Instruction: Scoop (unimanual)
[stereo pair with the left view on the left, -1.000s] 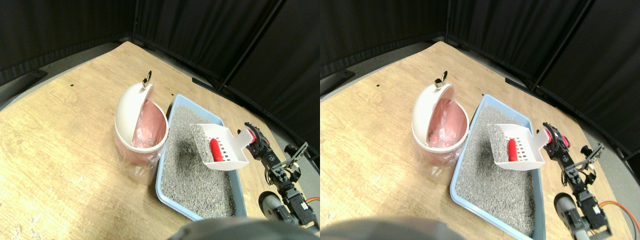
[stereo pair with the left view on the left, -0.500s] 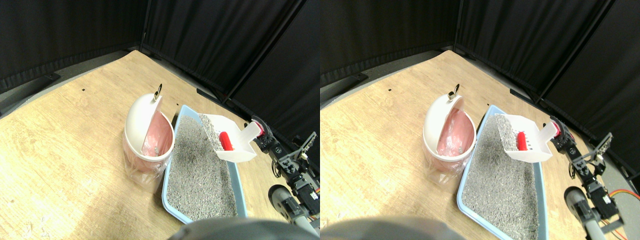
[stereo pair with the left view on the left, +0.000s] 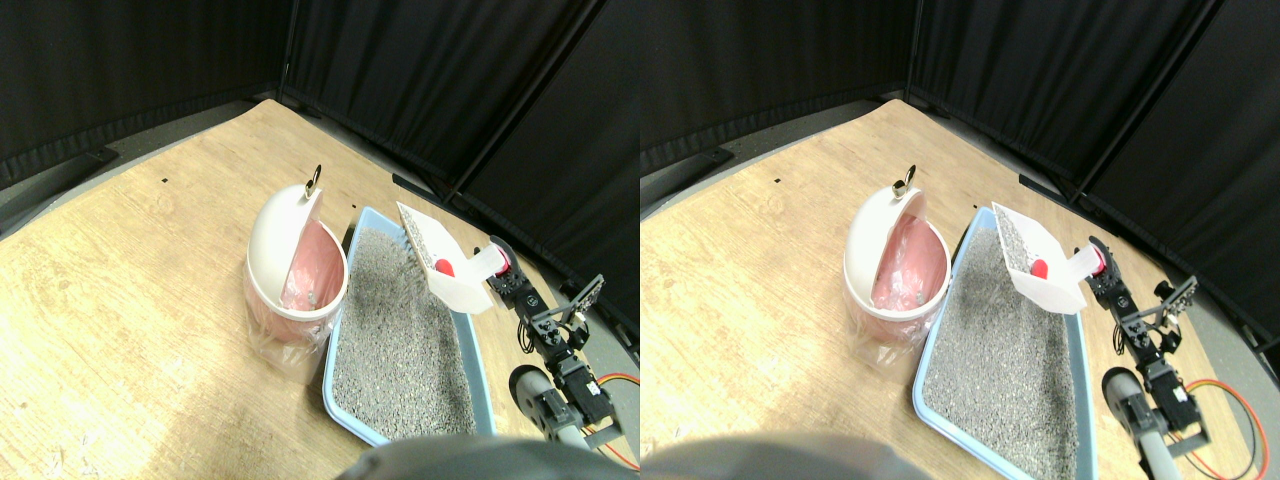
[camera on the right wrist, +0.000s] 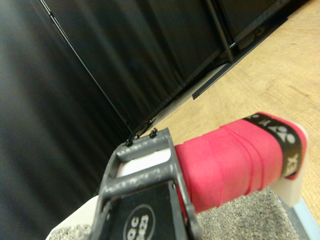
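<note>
Red object in white scoop over litter tray; wrapped handle (wrist view only)

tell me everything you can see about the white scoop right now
The white scoop looks like hard plastic: a wide slotted pan with raised side walls and a handle wrapped in red tape with a black band near its end. It is lifted clear above the blue litter tray, tipped steeply, near the tray's far right corner. Grey litter clings to its upper part and a small red object sits low in the pan. The right tool meets its handle.
</note>
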